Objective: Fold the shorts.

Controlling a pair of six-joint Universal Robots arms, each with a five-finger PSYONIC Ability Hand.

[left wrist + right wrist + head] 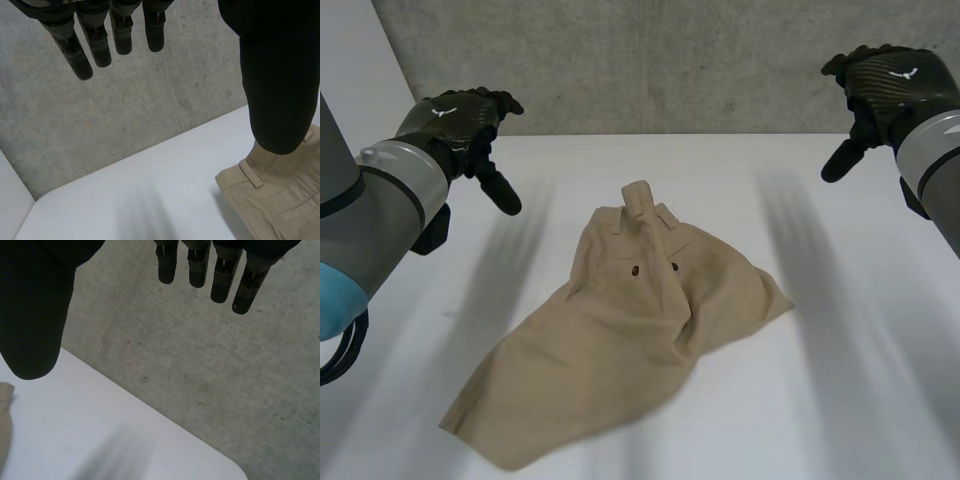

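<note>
White table (840, 400), tan shorts (620, 345) (crumpled)

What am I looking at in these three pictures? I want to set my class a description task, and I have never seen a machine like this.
This is a robot with two arms, each ending in a black mechanical hand. The head view looks down from between the arms: the left hand and the right hand hover apart above a white table. The other two pictures come from cameras on each wrist, looking along that hand's fingers. Beige shorts lie crumpled on the table. Both hands are open and hold nothing.
</note>
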